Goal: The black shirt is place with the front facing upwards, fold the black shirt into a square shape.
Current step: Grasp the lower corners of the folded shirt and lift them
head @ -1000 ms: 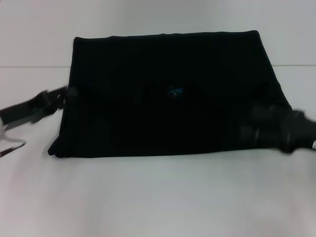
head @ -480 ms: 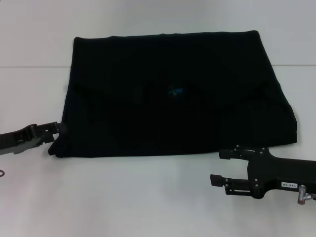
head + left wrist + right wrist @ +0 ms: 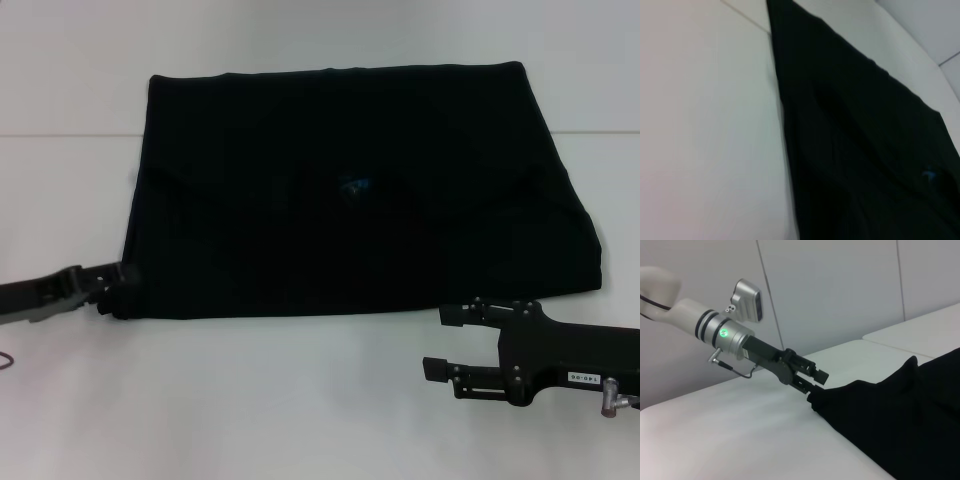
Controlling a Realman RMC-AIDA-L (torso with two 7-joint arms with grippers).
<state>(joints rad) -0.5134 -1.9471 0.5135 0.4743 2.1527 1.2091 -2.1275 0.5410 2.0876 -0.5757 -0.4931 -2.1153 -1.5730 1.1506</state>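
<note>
You see a plain black shirt (image 3: 355,190) with a small blue label (image 3: 353,184) near its middle, lying on a white table (image 3: 300,400). Your right gripper (image 3: 440,342) is black. Your left gripper (image 3: 812,385) is black too, on a silver and white arm (image 3: 700,320) with a green light (image 3: 724,332).

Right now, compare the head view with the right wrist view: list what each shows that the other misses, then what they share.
Only the head view shows the right gripper, open and off the cloth on the white table, plus the whole folded outline of the black shirt and its blue neck label.

Only the right wrist view shows the left arm's silver wrist with its green light and the wall behind.

Both show the left gripper at the shirt's near left corner.
</note>
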